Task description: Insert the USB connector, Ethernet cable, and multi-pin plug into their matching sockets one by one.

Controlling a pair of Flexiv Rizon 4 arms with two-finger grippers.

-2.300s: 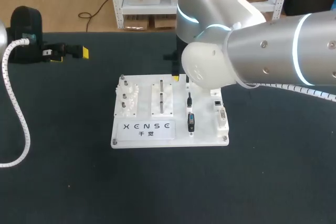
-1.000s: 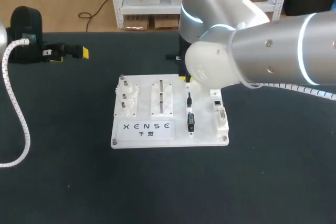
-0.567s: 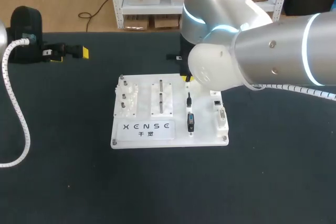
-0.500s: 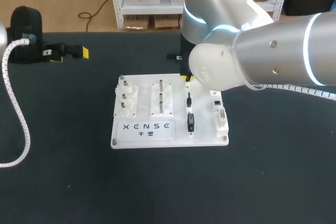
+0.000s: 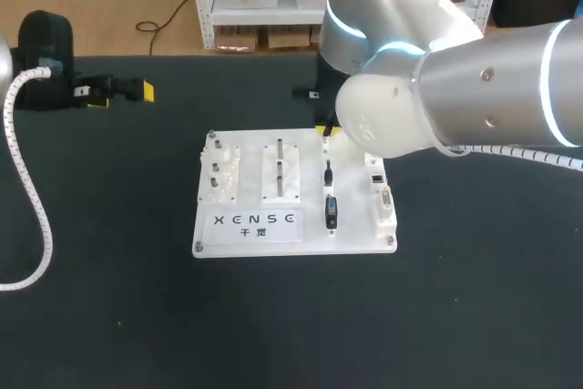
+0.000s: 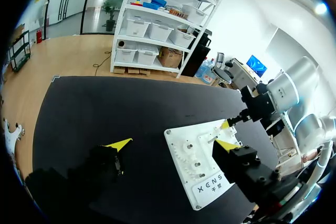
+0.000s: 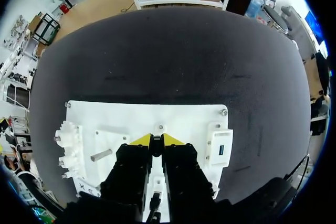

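Observation:
A white board (image 5: pixel 250 239) lies mid-table, and a column of dark plugs runs down its right part. The Ethernet plug (image 5: pixel 328 171) and the multi-pin plug (image 5: pixel 332 211) rest in their holders, beside the white socket block (image 5: pixel 383 199). At the column's far end, my right gripper (image 5: pixel 325 132) points down at the board. In the right wrist view its yellow tips (image 7: pixel 156 140) stand close together, shut on a small dark USB connector (image 7: pixel 156 146). My left gripper (image 5: pixel 118 91) hovers far left, open and empty (image 6: pixel 173 144).
White peg fixtures (image 5: pixel 220 175) and two upright metal pins (image 5: pixel 281 166) stand on the board's left and middle parts. A white coiled cable (image 5: pixel 27 179) hangs along the table's left side. Dark bare tabletop (image 5: pixel 291 325) surrounds the board.
My right arm has shifted a little to the right above the board's far edge, and its fingers have closed from about half open to nearly shut. The left arm has not moved.

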